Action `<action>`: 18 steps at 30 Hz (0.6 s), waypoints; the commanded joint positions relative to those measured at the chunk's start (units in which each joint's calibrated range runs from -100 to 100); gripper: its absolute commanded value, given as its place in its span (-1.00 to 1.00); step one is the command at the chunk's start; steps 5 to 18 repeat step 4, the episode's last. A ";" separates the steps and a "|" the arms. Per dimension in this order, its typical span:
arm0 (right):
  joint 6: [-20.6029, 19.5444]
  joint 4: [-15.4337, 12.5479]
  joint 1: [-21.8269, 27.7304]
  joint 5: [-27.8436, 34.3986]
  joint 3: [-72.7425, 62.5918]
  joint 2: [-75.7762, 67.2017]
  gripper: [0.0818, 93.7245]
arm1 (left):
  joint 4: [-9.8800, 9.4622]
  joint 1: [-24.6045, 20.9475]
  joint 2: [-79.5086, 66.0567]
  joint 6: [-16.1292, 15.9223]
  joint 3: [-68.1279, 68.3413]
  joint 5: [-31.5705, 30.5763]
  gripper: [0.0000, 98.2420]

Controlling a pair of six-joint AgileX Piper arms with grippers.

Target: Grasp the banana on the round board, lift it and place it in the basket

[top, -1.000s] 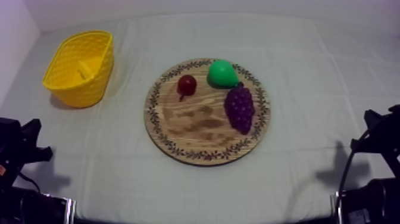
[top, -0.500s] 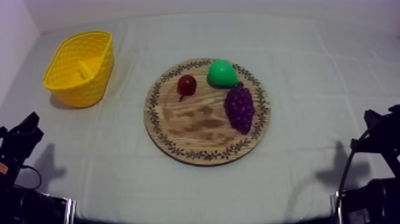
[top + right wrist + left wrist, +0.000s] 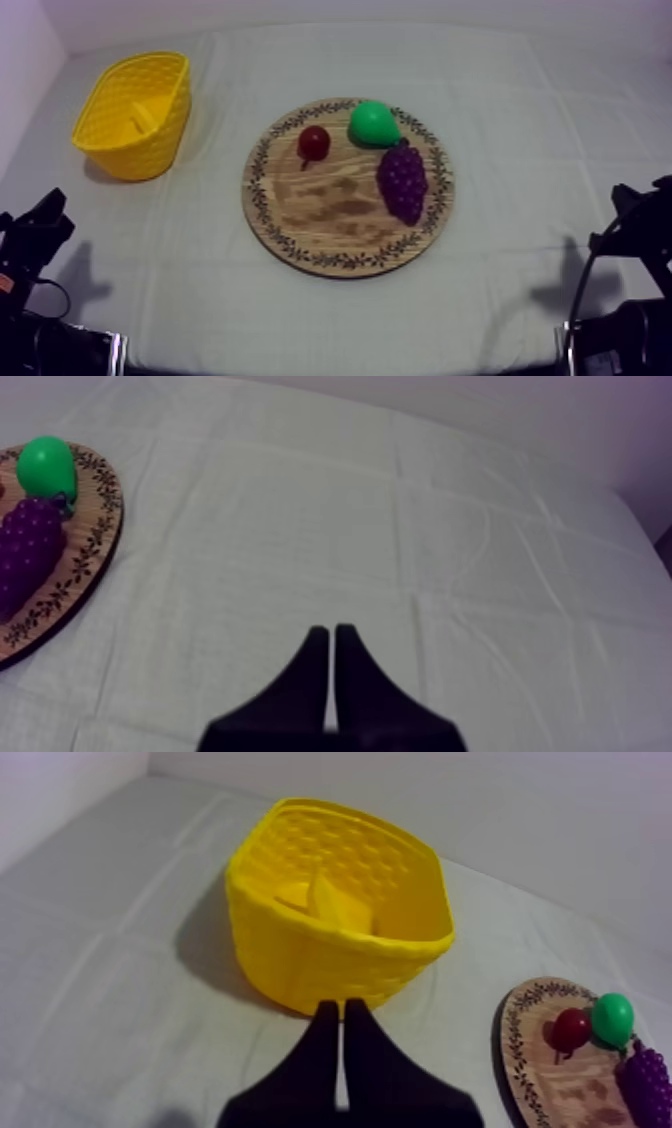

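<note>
The banana [image 3: 144, 116] lies inside the yellow basket [image 3: 112, 150] at the back left, well apart from the wooden board [image 3: 330, 215]. In the left wrist view the banana [image 3: 340, 907] rests on the floor of the basket [image 3: 300, 967], and my left gripper [image 3: 341, 1004] is shut on nothing just in front of the basket's near wall. In the top view my left gripper [image 3: 48, 213] sits low at the left edge. My right gripper [image 3: 331, 630] is shut and empty over bare cloth, and my right gripper [image 3: 628, 198] sits low at the right edge.
The board carries a small red fruit [image 3: 314, 143], a green pear [image 3: 372, 124] and purple grapes [image 3: 402, 180]. The pear [image 3: 47, 464] and grapes [image 3: 30, 546] also lie beside the right gripper's stretch of cloth.
My left arm has shifted at the lower left edge, its gripper swinging from pointing right to pointing up the table. Nothing else has moved.
</note>
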 commanded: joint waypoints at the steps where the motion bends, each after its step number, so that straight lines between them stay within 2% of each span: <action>1: 0.00 0.01 -0.01 -0.06 0.02 -0.02 -0.99 | -0.01 0.00 -0.03 -0.03 0.01 -0.07 -1.00; 18: 0.00 0.01 -0.01 -0.06 0.02 -0.02 -0.99 | -0.01 0.00 -0.03 -0.01 0.01 -0.07 -1.00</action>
